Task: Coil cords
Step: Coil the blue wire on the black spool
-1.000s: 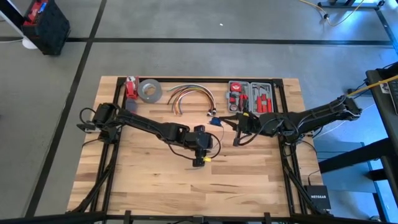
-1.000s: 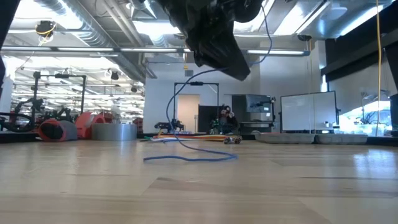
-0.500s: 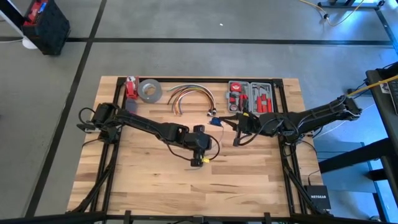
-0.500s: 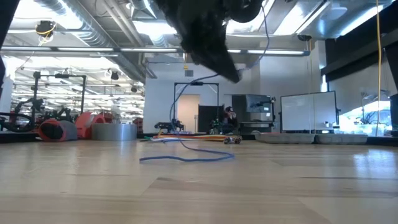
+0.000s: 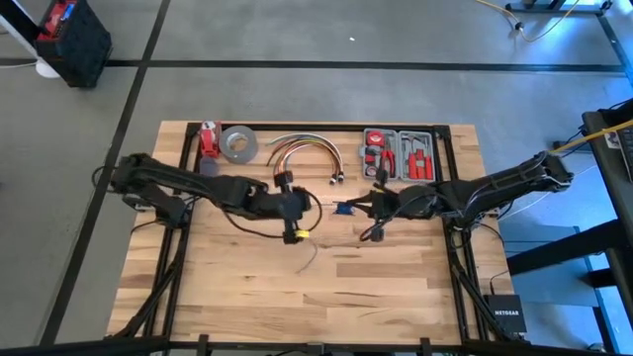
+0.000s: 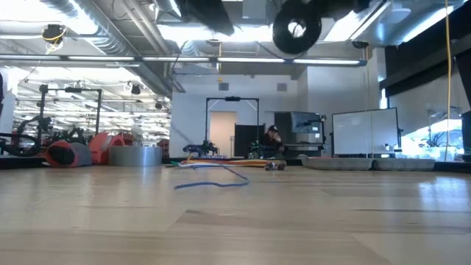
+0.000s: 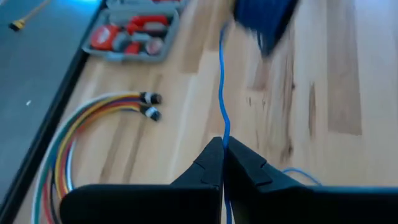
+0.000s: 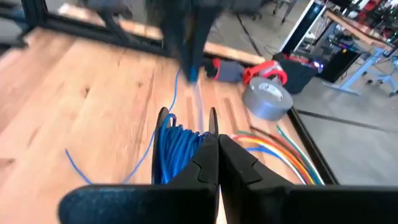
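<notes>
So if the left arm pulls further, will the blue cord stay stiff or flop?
Probably flop: the blue cord wavers between the left gripper and the bundle in the right gripper. Its loose tail lies limp on the table, so it likely drags lightly.

Grey tape roll (image 5: 237, 144), arched cable bundle (image 5: 300, 151), tool case (image 5: 398, 154)

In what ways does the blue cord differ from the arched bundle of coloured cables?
The cord is one thin blue strand; the bundle is several orange, red and white cables. The cord is pinched by the left gripper and coiled at the right gripper; the bundle lies untouched. Both are flexible.
</notes>
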